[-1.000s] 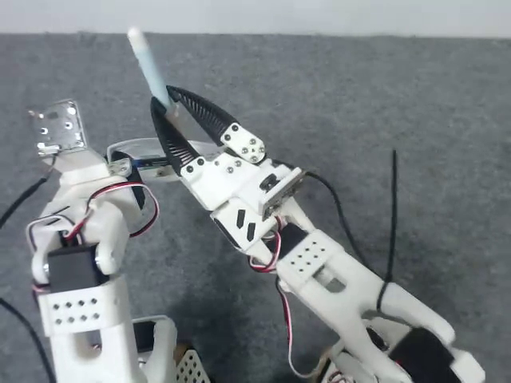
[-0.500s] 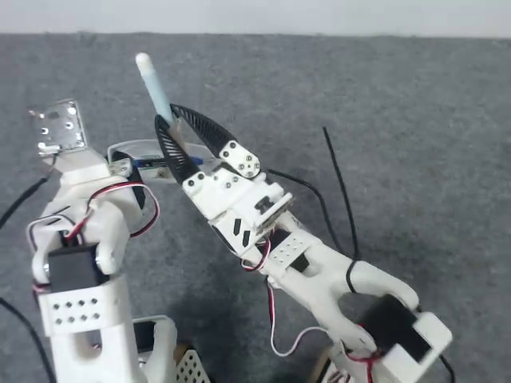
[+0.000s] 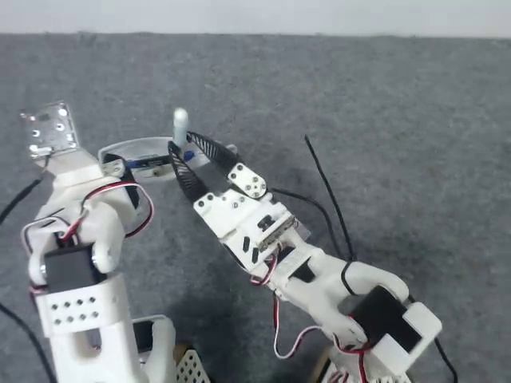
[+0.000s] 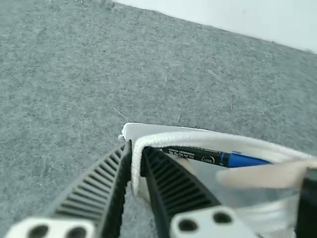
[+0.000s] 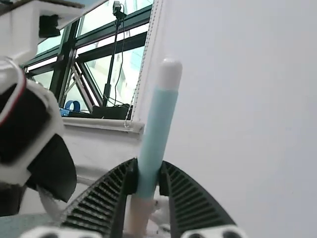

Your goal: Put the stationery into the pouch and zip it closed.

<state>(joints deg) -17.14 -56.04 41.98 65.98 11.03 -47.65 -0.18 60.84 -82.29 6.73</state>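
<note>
Here, in the high view, a grey table (image 3: 399, 96) is shown from above, with a clear pouch (image 3: 136, 145) propped up toward its far left. The right gripper (image 3: 182, 142) is placed directly over the pouch mouth. A pale blue pen (image 3: 180, 121) is pinched between its black ribbed fingers, white cap upward and lower end aimed into the opening (how deep the tip sits cannot be told).

In the left wrist view, the left gripper (image 4: 134, 148) is seen pressed together on the white zip edge of the pouch (image 4: 198, 143), near one end. This hold is judged to keep the mouth lifted and steady, so that things can be dropped in. A black and blue marker (image 4: 213, 157) is seen lying inside, through the clear wall.

In the right wrist view, the pen (image 5: 156, 129) is shown standing upright, clamped partway down its barrel by the right gripper (image 5: 147, 173). The upright hold is judged to suit an end-first slide into the pouch. The zip is judged not yet closed.
</note>
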